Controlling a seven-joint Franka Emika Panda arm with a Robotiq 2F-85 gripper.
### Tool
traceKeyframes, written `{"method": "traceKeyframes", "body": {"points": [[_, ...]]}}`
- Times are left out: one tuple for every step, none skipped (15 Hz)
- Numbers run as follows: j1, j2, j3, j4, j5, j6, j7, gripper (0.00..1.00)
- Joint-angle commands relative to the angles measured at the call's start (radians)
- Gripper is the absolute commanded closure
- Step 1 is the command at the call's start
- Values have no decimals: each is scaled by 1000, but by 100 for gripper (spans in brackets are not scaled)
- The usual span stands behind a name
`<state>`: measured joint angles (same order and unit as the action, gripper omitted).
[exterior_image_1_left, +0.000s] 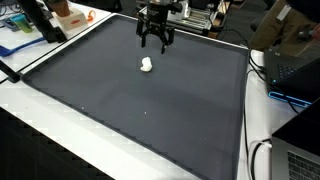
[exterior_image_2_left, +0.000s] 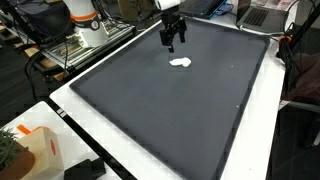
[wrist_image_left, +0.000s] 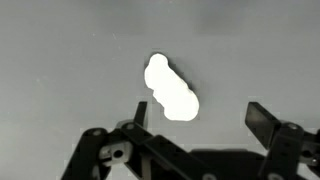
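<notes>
**Item: open gripper above a small white object on a dark mat**

- Gripper (exterior_image_1_left: 154, 40): jaws spread wide, holding nothing, hanging over the far part of the mat, also seen in an exterior view (exterior_image_2_left: 172, 40).
- White lumpy object (exterior_image_1_left: 147, 65): lies flat on the mat, near the gripper and apart from it. In the wrist view the object (wrist_image_left: 170, 88) shows just ahead of the fingertips (wrist_image_left: 140, 110), nearer one finger.
- Dark grey mat (exterior_image_1_left: 150, 120): covers most of the white table (exterior_image_2_left: 95, 125).
</notes>
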<state>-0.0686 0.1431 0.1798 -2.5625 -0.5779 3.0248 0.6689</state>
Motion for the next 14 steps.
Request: {"method": "traceKeyframes", "body": {"points": [[11,2,-12,16,-19,-24,21,0],[8,14,-2,28,-3,-28,9,0],[6,19,3,37,7,-38,3,0],[5,25,7,50,15,-57,-3,0],[-2,34,23,61,42,-75,-24,0],[-5,36,31,74,58,-96,-32,0],[-8,36,44,89,84,-122,-48,0],[-11,35,55,101,106,-146,-60,0],[-16,35,71,115,142,-169,-87,0],[-14,30,76,131,163,-199,-99,0],[-12,27,77,149,174,-227,-110,0],[-13,29,80,167,192,-260,-126,0],[-15,32,83,185,210,-300,-143,0],[81,30,-12,202,267,-337,-191,0]]}}
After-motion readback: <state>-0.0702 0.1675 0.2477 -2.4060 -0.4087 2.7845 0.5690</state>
